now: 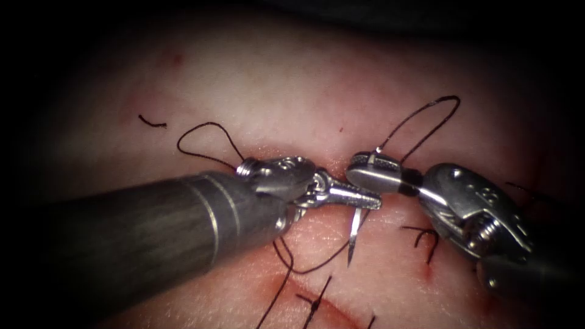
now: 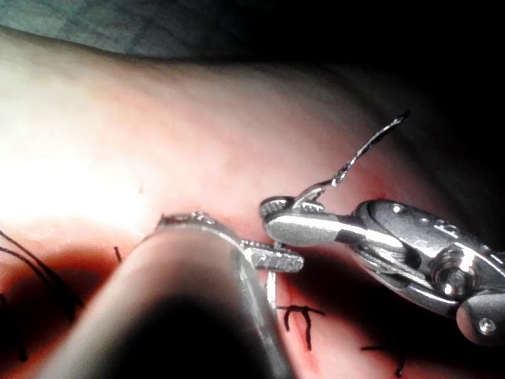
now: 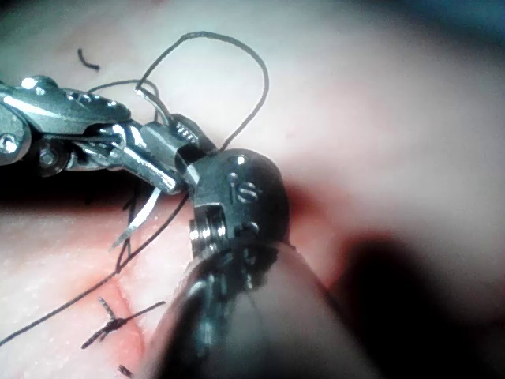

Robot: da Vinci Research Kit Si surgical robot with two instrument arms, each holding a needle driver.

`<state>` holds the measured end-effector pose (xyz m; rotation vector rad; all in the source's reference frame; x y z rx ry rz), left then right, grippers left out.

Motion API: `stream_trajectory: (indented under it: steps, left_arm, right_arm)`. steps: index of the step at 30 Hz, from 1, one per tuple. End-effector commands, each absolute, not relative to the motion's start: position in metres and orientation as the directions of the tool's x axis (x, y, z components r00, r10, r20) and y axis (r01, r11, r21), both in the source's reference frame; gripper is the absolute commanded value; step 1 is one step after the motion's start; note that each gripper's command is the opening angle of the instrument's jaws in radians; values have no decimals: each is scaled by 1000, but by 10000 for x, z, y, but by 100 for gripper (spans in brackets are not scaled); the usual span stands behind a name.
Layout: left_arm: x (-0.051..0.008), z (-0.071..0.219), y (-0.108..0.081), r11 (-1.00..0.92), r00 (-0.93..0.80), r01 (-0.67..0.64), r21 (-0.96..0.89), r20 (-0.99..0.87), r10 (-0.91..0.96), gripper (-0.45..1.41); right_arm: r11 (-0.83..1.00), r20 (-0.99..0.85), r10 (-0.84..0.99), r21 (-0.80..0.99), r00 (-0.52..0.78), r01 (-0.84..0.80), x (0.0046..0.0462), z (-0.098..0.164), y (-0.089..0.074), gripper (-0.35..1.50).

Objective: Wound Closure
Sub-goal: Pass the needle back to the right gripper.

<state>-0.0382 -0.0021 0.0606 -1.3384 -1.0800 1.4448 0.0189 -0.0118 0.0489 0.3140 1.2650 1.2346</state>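
Both tools meet tip to tip over the middle of the tissue (image 1: 274, 79). The left tool (image 1: 373, 201) has its jaws closed on the needle (image 1: 354, 237), gripping it near the middle of the curve. The front part hangs down with its point towards the near edge of the tissue. From here it looks free of the tissue, and I cannot tell which side of the cut (image 1: 332, 307) it is on.

The right tool (image 1: 359, 170) is clamped on the needle near its thread (image 1: 426, 113) end, and the thread arcs up from its jaws in a loop towards the far right corner. A short cut end (image 1: 152, 122) lies loose well off to the far left.

I would judge the needle to be light, stiff and slick, likely to swivel if it is pinched on the round. It is best gripped flat across the body, away from the point. The thread looks limp and springy, and would kink or fray under a hard bite. The tissue seems soft and moist, so it would give and could tear at the cut's edge.

There are stamped marks on the right tool's wrist, seen closest in its own view (image 3: 237, 185). They might be digits, but I cannot read them for certain. I see no brand anywhere.
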Motion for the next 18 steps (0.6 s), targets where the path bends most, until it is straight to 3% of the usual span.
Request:
stream_trajectory:
  steps: [1, 5, 6, 7, 9, 10, 13, 18]
  left_arm:
    - [-388, 611, -17, -262, -51, -32, -964, -261, 964, -45]
    - [-388, 611, -20, -283, -58, -35, -959, -280, 958, -45]
    - [-389, 611, -20, -310, -62, -37, -950, -308, 949, -18]
    - [-388, 611, -19, -334, -60, -53, -941, -330, 942, 26]
    - [-388, 611, -17, -388, -54, -109, -915, -385, 921, 94]
    - [-387, 610, -16, -413, -54, -138, -900, -410, 911, 108]
    - [-385, 609, -16, -507, -70, -166, -846, -503, 862, 123]
    - [-377, 602, -27, -591, -91, -60, -804, -586, 805, 136]
  right_arm:
    - [386, -537, 822, 770, -190, -508, 198, 489, -114, -35]
    - [390, -535, 823, 775, -189, -498, 200, 485, -115, -35]
    - [390, -536, 823, 775, -189, -497, 199, 485, -116, -35]
    - [391, -536, 823, 775, -188, -497, 198, 485, -116, -35]
    - [392, -536, 823, 775, -187, -495, 196, 485, -117, -35]
    - [393, -536, 823, 776, -186, -494, 194, 485, -118, -35]
    - [398, -536, 825, 777, -180, -487, 189, 485, -120, -35]
    - [411, -503, 853, 810, -139, -418, 174, 483, -124, -35]
